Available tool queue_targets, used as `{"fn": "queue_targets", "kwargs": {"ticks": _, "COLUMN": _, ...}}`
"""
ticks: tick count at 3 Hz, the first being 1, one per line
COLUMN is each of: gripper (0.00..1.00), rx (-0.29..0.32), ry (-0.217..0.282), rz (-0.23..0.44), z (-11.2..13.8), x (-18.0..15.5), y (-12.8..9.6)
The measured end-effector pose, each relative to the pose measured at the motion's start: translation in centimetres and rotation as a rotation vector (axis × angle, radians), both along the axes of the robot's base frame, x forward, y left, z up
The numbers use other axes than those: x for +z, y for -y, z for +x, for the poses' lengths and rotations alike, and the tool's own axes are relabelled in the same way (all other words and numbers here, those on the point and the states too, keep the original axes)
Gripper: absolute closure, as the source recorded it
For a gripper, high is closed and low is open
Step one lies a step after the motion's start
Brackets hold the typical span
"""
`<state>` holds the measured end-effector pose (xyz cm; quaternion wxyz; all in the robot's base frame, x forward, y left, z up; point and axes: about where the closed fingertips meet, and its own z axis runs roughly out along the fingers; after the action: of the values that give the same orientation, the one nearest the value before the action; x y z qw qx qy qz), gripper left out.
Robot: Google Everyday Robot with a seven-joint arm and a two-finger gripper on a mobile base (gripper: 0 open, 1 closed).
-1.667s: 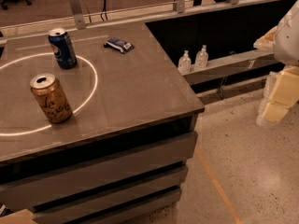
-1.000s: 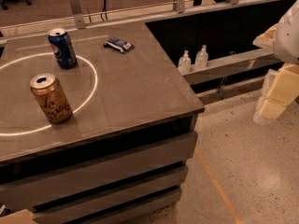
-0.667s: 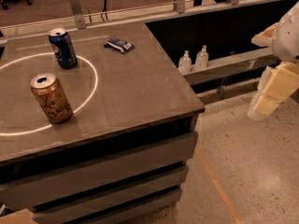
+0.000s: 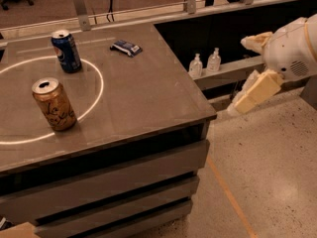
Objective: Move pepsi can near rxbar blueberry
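So the pepsi can [image 4: 66,51] stood upright toward the far left corner of the counter [image 4: 148,98]. The blueberry bar [image 4: 126,47] lay flat off to its right by the far edge, near but not touching. The claw [image 4: 246,102] hung out past the counter's right edge, so the can sat well to its left and farther back. The claw was fully open. Bare counter ran between can and bar, and the gold can [image 4: 54,104] sat toward the front left, out of that path I'd say.
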<state>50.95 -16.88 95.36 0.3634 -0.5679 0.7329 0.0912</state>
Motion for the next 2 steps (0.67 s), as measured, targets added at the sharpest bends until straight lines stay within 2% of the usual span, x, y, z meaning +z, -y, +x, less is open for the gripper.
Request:
{"fn": "queue_targets", "kwargs": {"ticks": 1, "gripper": 0.0, "rx": 0.051, "ry": 0.052, "rz": 0.127, "z": 1.99, "x": -0.42, "y": -2.6}}
{"fn": "queue_targets", "kwargs": {"ticks": 2, "gripper": 0.0, "rx": 0.051, "ry": 0.052, "rz": 0.127, "z": 1.98, "x": -0.41, "y": -2.61}}
